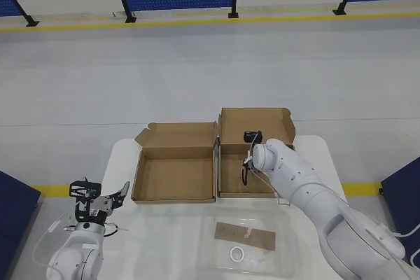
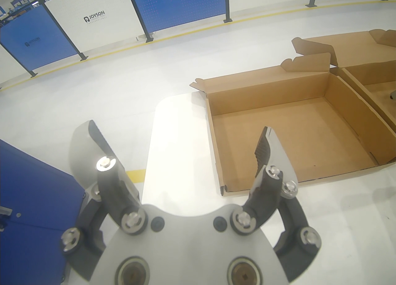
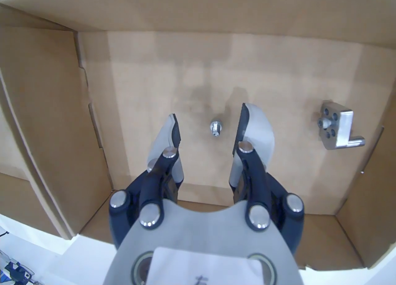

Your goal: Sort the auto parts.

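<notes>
Top view: white table (image 1: 161,231) with two open cardboard boxes side by side at its far edge, walls touching. I see bare floor in the left box (image 1: 173,178). The right arm reaches into the right box (image 1: 231,175) and hides part of its floor. Clear tray (image 1: 280,259) near the front edge; its rims are hard to trace. A cardboard sheet (image 1: 245,235) lies in it.

Left gripper (image 2: 178,127) hangs over the table's left side, fingers spread wide, apart from the left box.

Right gripper (image 3: 208,116) hangs over the right box floor, fingers released, gap moderate. Metal bracket (image 3: 338,130) lies on that floor off to one side, near a side wall, well apart from the fingers. White ring (image 1: 236,253) lies in the tray, too small to detail. Stud (image 3: 215,128) lies on the box floor, seen in the gap between the two fingers, touching neither.
</notes>
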